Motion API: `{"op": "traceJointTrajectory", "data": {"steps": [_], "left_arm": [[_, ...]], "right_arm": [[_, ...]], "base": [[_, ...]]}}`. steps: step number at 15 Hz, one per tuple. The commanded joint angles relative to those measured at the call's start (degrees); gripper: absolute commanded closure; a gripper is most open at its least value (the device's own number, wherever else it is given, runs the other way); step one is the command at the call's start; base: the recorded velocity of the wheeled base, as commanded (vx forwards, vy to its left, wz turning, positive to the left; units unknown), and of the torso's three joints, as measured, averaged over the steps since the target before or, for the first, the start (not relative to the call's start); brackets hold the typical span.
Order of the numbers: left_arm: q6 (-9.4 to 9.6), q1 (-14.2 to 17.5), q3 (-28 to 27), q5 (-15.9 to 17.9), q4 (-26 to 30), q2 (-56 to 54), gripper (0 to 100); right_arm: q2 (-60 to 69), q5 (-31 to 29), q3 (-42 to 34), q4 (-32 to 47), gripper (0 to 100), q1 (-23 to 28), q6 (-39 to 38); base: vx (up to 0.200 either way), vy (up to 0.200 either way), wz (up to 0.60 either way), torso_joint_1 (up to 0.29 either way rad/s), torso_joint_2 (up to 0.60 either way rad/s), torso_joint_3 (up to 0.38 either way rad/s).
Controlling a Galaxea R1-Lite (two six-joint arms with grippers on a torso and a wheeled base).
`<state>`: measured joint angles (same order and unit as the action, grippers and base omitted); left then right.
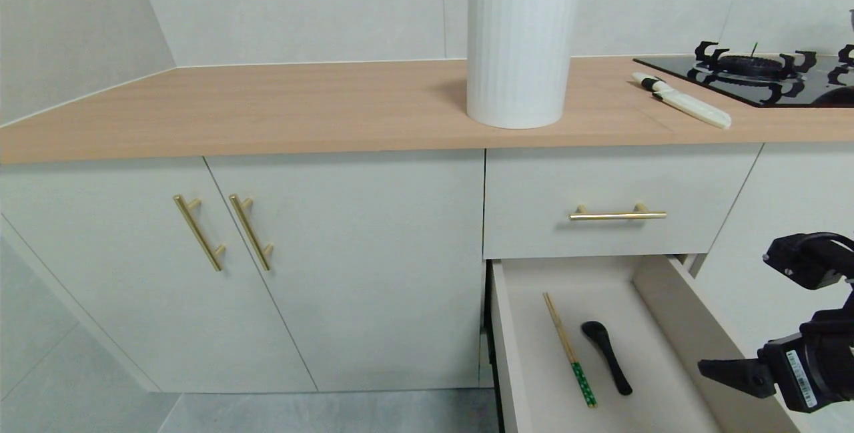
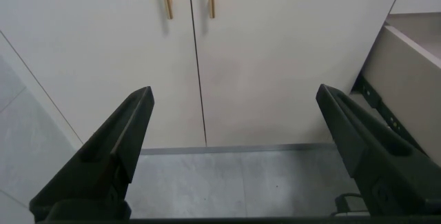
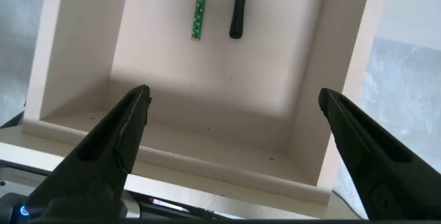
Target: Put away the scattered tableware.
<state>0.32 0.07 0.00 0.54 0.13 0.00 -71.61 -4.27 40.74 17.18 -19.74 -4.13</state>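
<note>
Right gripper spread wide, empty, over open drawer; chopsticks and spoon in; knife remains on countertop.

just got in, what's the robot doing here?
It is tidying tableware into the open lower drawer: chopsticks and a black spoon lie inside. The right gripper hangs open and empty over the drawer's front end. The left gripper, also open and empty, faces the cabinet doors. A knife lies on the counter near the stove.
</note>
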Motion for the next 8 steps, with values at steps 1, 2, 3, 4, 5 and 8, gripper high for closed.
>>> {"op": "traceJointTrajectory", "data": {"steps": [1, 2, 3, 4, 5, 8], "left_arm": [[0.03, 0.0, 0.0, 0.0, 0.0, 0.0, 0], [-0.05, 0.0, 0.0, 0.0, 0.0, 0.0, 0], [-0.14, 0.0, 0.0, 0.0, 0.0, 0.1, 0], [-0.14, 0.0, 0.0, 0.0, 0.0, 0.1, 0], [-0.14, 0.0, 0.0, 0.0, 0.0, 0.0, 0], [-0.14, 0.0, 0.0, 0.0, 0.0, 0.0, 0]], "right_arm": [[0.5, 0.0, -0.2, 0.1, 0, -0.7, 0.0], [0.6, 0.0, -0.3, 0.1, 0, -0.9, 0.0], [0.6, 0.0, -0.5, 0.1, 0, -1.0, 0.0], [0.6, 0.0, -0.6, 0.1, 0, -1.5, 0.0], [0.6, 0.0, -0.9, 0.1, 0, -2.2, 0.0], [0.6, -0.2, -1.6, 0.1, 0, -3.9, 0.0]], "base": [[0.000, 0.000, 0.00, 0.000, 0.00, 0.000], [0.000, 0.000, 0.00, 0.000, 0.00, 0.000], [0.000, 0.000, 0.00, 0.000, 0.00, 0.000], [-0.200, 0.000, 0.00, 0.002, 0.01, -0.002], [-0.200, 0.000, 0.00, 0.002, 0.00, -0.007], [-0.200, 0.000, 0.00, 0.009, 0.00, -0.002]]}}
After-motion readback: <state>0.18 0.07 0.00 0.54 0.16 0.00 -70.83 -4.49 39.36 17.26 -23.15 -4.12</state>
